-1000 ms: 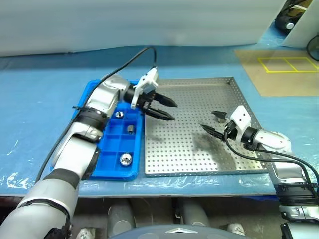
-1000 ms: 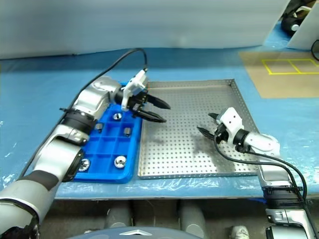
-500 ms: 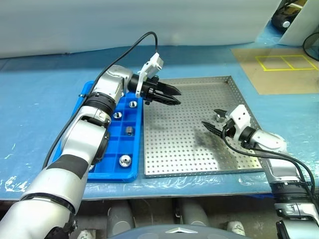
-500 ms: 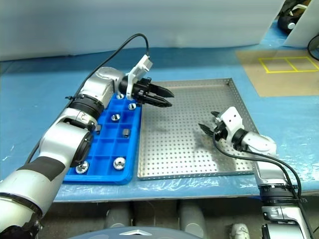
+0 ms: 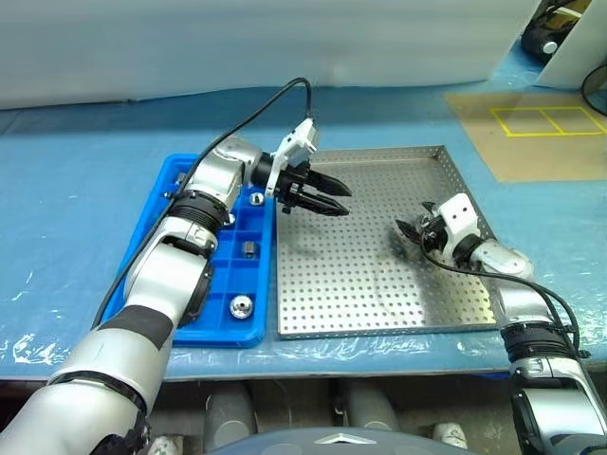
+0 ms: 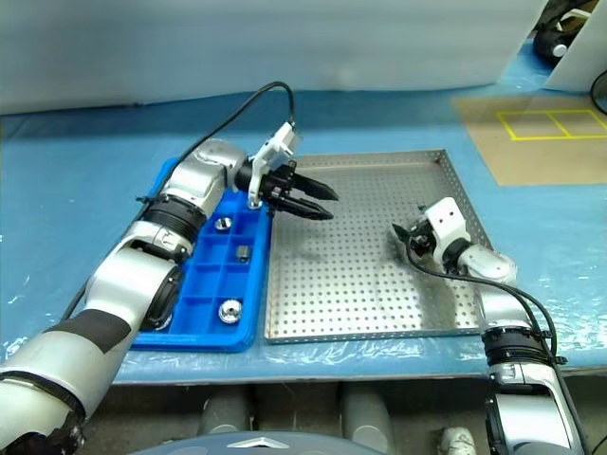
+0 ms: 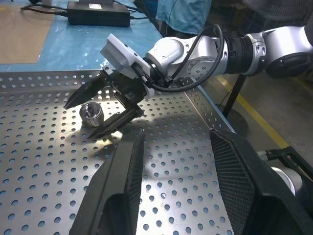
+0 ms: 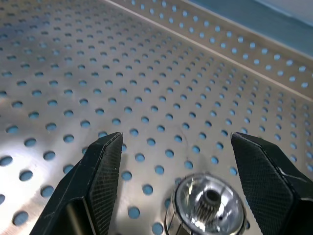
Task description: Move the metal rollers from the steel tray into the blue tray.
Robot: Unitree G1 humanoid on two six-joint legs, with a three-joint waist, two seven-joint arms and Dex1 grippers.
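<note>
Right gripper [image 7: 100,110] advanced since earlier, jaws wide and straddling the last metal roller [image 8: 209,205] right of centre on steel tray [image 5: 379,313], nothing gripped yet; off-centre closing could kick it away; left gripper [image 5: 327,196] part-open, empty, beside blue tray [image 5: 204,318].

A robotics lab or workshop is showing here: blue plastic sheeting [image 5: 76,190] is covering the bench, and yellow floor tape [image 5: 547,120] is marking squares on brown board beyond the right gripper [image 5: 413,220]. A black power brick [image 7: 98,13] with cables is lying past that gripper.
</note>
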